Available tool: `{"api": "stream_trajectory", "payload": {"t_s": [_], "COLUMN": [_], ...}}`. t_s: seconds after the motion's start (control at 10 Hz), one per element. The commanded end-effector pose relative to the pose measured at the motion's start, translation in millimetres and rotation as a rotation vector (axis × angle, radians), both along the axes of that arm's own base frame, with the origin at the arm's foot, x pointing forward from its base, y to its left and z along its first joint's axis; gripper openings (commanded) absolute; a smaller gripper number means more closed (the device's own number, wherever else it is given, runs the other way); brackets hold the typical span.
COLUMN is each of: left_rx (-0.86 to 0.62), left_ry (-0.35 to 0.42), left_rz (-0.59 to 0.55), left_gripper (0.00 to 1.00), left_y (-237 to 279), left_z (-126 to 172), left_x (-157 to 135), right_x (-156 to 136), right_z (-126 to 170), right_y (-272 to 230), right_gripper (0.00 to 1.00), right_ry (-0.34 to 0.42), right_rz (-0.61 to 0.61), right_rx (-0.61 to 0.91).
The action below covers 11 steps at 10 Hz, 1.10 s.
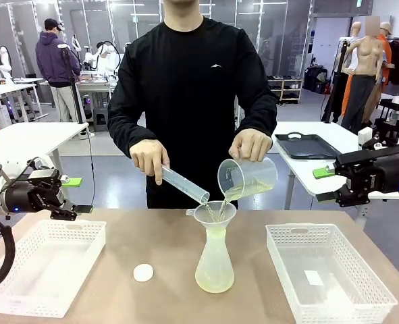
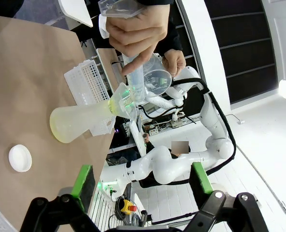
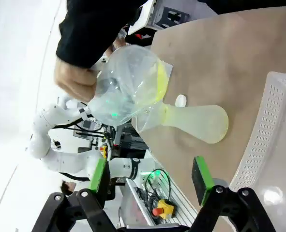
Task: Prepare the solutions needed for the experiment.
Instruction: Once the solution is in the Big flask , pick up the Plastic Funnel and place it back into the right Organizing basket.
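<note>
**Front view:** one hand [image 1: 148, 156] tilts one clear plastic cylinder [image 1: 184, 185] and another hand [image 1: 251, 144] one clear beaker [image 1: 246, 177] over one funnel [image 1: 215, 214]. The pale yellow-green solutions [image 1: 243, 193] lie in the beaker and in the one frosted conical flask [image 1: 215, 263], which stands between two white perforated baskets [image 1: 71, 223] [image 1: 307, 228] near one white round disc [image 1: 143, 272]. **Left wrist view:** the left gripper [image 2: 141, 180] has its two green-padded fingers spread, grasping nothing; **right wrist view:** the right gripper [image 3: 150, 176] is likewise released.
</note>
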<state>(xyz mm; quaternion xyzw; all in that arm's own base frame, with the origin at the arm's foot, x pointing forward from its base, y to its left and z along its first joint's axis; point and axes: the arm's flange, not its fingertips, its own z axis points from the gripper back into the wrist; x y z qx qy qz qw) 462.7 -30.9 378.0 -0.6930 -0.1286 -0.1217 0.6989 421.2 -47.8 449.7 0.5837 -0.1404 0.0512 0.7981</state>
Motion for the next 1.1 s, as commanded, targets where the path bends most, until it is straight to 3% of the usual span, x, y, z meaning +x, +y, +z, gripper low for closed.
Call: {"api": "stream_trajectory", "payload": {"t_s": [0.0, 1.0], "left_rx": [-0.005, -0.005], "left_ry": [-0.002, -0.002], "left_rz": [0.003, 0.003], "left_gripper": [1.00, 1.00], "left_y": [-0.5, -0.5], "left_z": [2.2, 2.2], "left_x": [-1.4, -1.4], "right_x": [13.6, 11.4], "right_z": [-5.7, -15.3], "right_y": [0.2, -0.3], "right_gripper": [0.86, 0.86], "right_ry": [0.000, 0.029], "right_rz": [-0.009, -0.018], "right_rx": [0.054, 0.062]}}
